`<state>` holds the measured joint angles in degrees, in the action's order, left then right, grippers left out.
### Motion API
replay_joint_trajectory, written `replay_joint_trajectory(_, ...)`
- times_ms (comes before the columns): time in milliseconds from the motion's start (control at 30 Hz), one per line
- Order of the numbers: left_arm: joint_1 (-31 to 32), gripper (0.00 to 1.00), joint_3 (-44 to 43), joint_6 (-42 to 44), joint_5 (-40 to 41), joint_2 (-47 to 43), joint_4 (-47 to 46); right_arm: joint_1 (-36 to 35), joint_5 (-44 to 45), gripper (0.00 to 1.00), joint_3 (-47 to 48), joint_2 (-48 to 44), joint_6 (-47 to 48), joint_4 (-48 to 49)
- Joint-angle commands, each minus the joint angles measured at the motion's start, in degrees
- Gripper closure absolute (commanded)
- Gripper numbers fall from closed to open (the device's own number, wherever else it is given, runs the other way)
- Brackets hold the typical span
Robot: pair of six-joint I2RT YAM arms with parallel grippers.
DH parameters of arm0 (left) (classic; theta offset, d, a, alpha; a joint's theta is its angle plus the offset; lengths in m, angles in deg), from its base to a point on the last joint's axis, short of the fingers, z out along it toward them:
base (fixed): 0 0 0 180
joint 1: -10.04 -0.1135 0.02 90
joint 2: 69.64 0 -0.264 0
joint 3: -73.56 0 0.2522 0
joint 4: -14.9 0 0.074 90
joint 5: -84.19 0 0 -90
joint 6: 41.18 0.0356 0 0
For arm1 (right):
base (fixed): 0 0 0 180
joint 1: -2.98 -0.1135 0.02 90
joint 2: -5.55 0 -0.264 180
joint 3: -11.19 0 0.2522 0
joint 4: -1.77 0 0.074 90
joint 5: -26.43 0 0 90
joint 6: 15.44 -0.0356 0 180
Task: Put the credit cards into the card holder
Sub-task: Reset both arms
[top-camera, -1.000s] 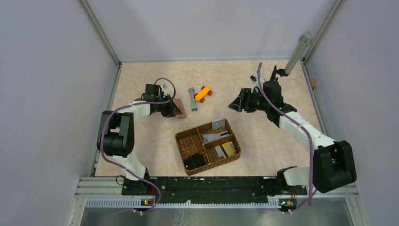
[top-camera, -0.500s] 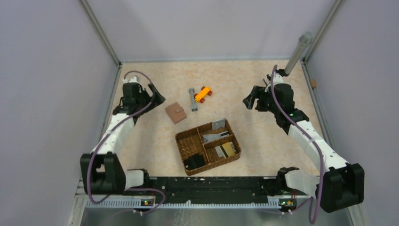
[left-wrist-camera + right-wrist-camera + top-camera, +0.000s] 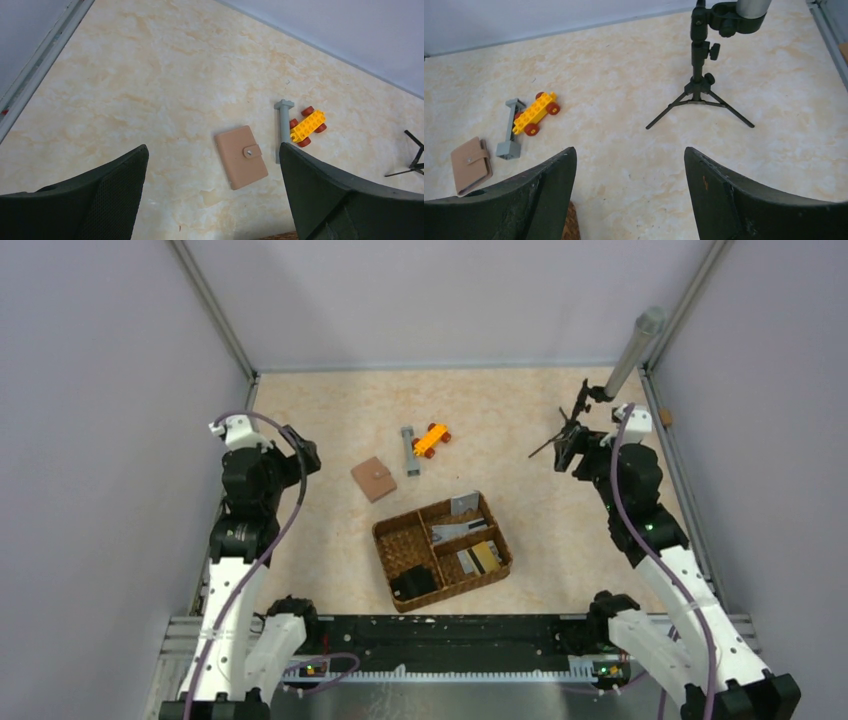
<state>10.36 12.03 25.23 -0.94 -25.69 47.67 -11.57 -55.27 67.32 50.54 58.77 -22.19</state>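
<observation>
1. My left gripper [image 3: 215, 200] hangs over the left side of the table [image 3: 320, 530]. Its jaws are spread wide and there is nothing between them.
2. My right gripper [image 3: 629, 197] hangs over the right side, near a small black tripod [image 3: 698, 87]. Its jaws are also wide apart and hold nothing.
3. The card holder [image 3: 373, 479] lies flat and closed on the table with its snap facing up. It is apart from both my grippers and just left of a grey bar [image 3: 408, 451].
4. A yellow toy car [image 3: 431, 438] with red wheels sits just beside that bar, on its far side from the card holder.
5. The credit cards [image 3: 458, 531], grey, silver and gold, lie in the right-hand compartments of a woven basket [image 3: 404, 537]. The basket is nearer my bases than the card holder.
6. A black blocky object [image 3: 412, 583] sits in the basket's near-left compartment.
</observation>
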Motion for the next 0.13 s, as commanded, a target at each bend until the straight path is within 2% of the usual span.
replay_joint_trajectory(0,0.05,0.01,1.08,2.11,1.60,-1.07,1.42,0.42,4.42,0.23,-0.40,-1.54,2.11,1.52)
replay_joint_trajectory(100,0.06,0.01,0.55,1.93,1.66,-1.56,2.57,0.43,4.73,0.23,-0.42,-1.93,2.25,1.06)
